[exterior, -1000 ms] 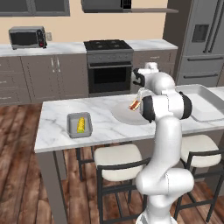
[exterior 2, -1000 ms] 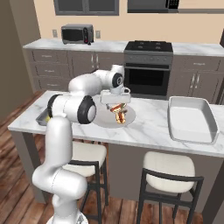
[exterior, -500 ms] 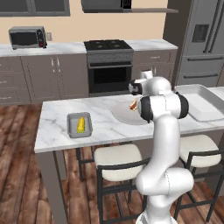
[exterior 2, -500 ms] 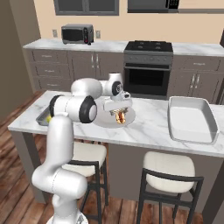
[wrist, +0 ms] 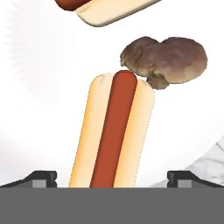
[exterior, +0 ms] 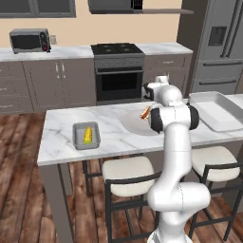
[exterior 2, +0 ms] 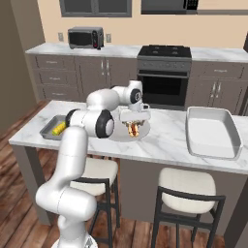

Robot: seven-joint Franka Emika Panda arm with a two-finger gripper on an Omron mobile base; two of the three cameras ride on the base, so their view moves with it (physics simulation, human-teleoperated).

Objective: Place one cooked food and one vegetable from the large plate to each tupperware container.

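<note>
Gripper (wrist: 112, 179) is wide open, empty, hovering over the plate (wrist: 39, 65). A hot dog (wrist: 114, 135) lies lengthwise between the fingertips, so this looks like the cooked-food pick. Next: descend straight and close across the bun. Beyond its far end: one brown mushroom (wrist: 168, 59) and a second hot dog (wrist: 105, 8). Well off to the side, one container (exterior: 86, 136) holds one corn (exterior: 88, 135).

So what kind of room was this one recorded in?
A home kitchen, rendered rather than real: a black stove set into grey cabinets, a microwave on the back counter, and a marble-topped island with stools tucked under it.
</note>
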